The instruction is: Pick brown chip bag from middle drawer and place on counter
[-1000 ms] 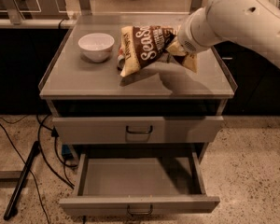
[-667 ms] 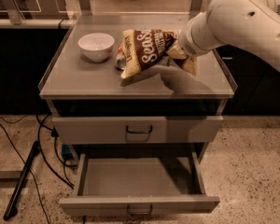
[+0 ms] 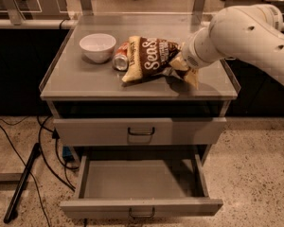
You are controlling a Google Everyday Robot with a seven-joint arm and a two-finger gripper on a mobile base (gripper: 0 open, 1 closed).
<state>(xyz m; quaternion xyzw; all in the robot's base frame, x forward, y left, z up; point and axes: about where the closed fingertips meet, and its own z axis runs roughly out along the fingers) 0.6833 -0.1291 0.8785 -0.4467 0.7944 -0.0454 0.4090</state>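
The brown chip bag (image 3: 149,58) with white "Sea Salt" lettering lies tilted on the grey counter (image 3: 85,84). Its left end rests on the top and its right end is slightly raised. My gripper (image 3: 183,70) is at the bag's right end, above the right part of the counter, shut on the bag's edge. The white arm reaches in from the upper right. The middle drawer (image 3: 142,178) stands pulled out below, and its grey tray holds nothing.
A white bowl (image 3: 98,46) sits at the counter's back left. An orange soda can (image 3: 119,60) lies on its side against the bag's left end. A closed drawer (image 3: 141,131) sits above the open one. Cables and a dark pole (image 3: 21,183) lie on the floor at left.
The bag has come down slightly and now lies flatter on the counter. The gripper has lowered with it and stays at the bag's right end.
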